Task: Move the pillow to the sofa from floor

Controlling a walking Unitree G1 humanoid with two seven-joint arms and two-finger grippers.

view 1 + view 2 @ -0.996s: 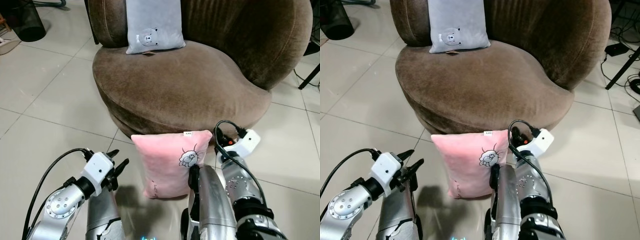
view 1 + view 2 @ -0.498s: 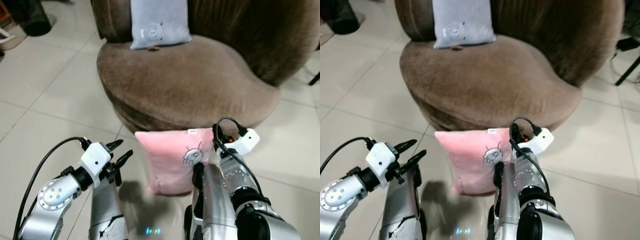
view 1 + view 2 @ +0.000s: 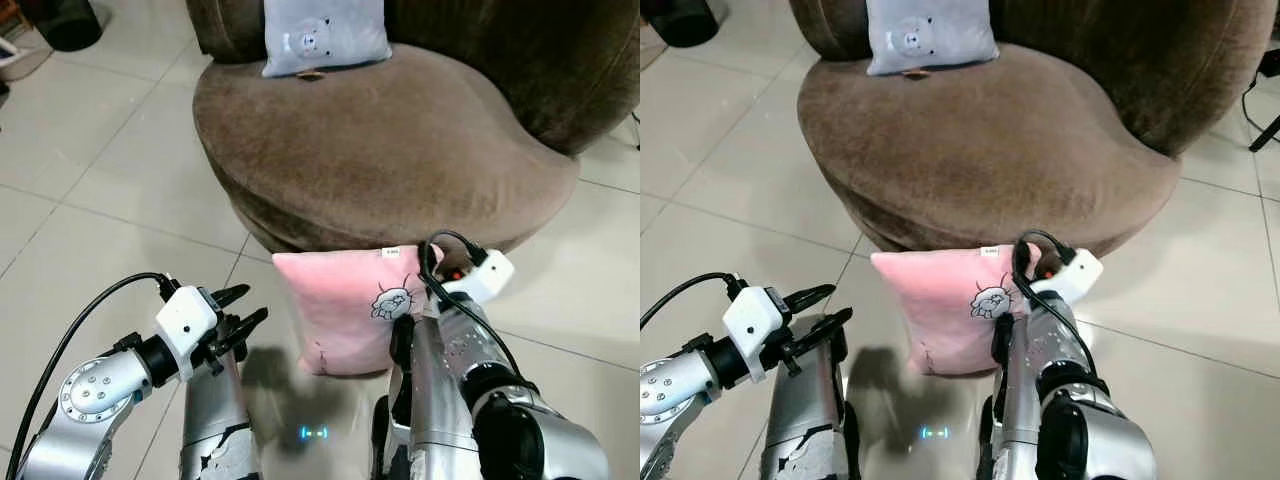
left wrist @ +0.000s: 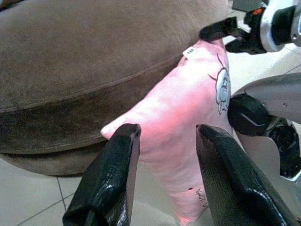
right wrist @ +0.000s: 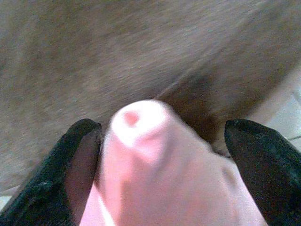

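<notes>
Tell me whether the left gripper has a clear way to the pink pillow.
Probably yes: the left gripper is open beside the pink pillow, which leans against the sofa; only bare floor lies between.

Head eyes look down; wrist views, one perhaps blurred, share pillow [image 4: 188, 99].

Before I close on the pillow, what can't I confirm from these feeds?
- Right gripper: fingers straddle the pink pillow corner in the wrist view, but contact is blurred; in the eye views the wrist hides the fingertips.
- Pillow's lower right: hidden behind the right arm in the eye views.
- Sofa back: cut off by the top edge, as is the grey pillow.
- Pillow's small tag: too small to read.
</notes>
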